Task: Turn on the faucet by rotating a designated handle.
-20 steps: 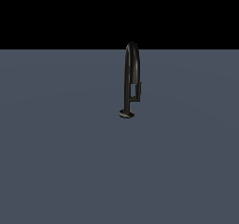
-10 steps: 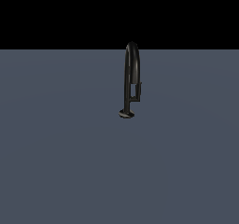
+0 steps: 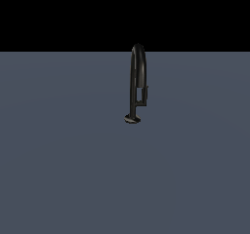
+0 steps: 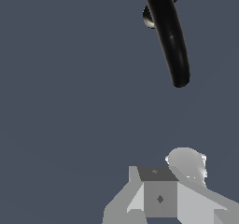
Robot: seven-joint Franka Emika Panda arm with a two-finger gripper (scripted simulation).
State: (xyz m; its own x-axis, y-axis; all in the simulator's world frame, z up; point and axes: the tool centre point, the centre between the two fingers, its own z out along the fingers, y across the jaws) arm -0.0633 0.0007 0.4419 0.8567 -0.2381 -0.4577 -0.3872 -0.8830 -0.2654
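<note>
Although the arm itself is absent from the exterior view, part of the pale grey claw (image 4: 161,197) is seen at the edge of the wrist view, and whether its jaws are apart or together cannot be told from that partial sight. Nothing is seen held in it.

The tall, slim, glossy black gooseneck faucet (image 3: 134,82) is found standing upright on its small round base on the plain slate-grey worktop (image 3: 58,169), a little toward the exterior view's right of centre and close below the line where the surface meets the black backdrop. The short, thin black lever handle (image 3: 145,94) is noted beside the stem, on the exterior view's right, joined low down by a small stub; its long axis is seen to run upright, parallel to the stem.

In the wrist view the arched spout is observed ahead of the claw and well apart from it, with bare surface between; the handle cannot be made out with confidence there. No contact with any part of the faucet has been made.

It is judged that the approach remains to be carried out. Open room is recorded on every side of the faucet. The thicker spout, lying between claw and stem, is judged the one obstruction to be avoided.
</note>
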